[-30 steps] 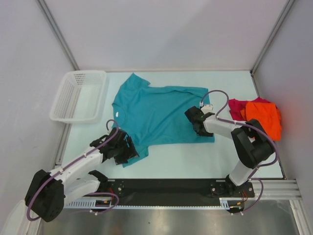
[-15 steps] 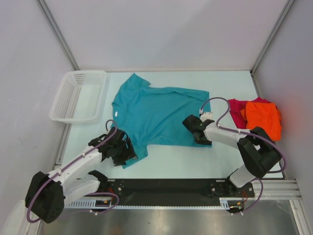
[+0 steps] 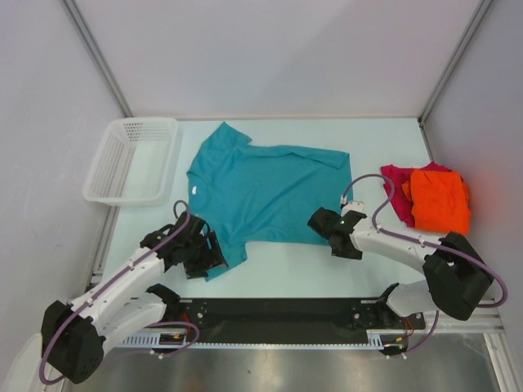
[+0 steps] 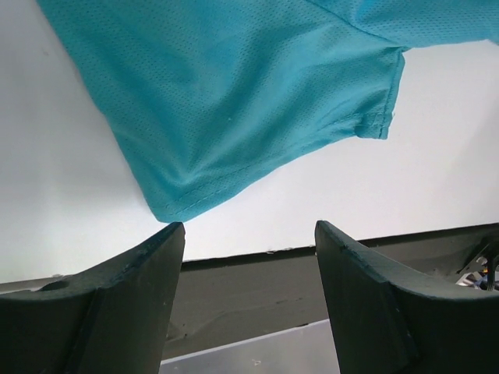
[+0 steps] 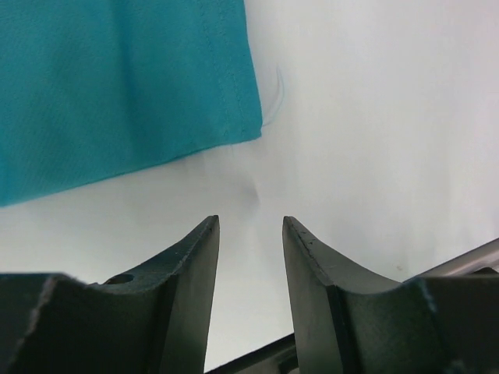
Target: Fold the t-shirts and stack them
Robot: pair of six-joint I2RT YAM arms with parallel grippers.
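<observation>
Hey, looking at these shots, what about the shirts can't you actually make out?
Magenta t-shirt: top view, mostly under the orange t-shirt; its fold is hidden.
Teal t-shirt: both wrist views, cut off by the frame edges.
Its near sleeve: top view, partly behind the left gripper.

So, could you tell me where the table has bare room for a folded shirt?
Bare table lies between the teal shirt and the black rail, flanked by the left gripper and right gripper; a narrower gap separates that shirt from the magenta shirt. The basket corner is crowded.
</observation>
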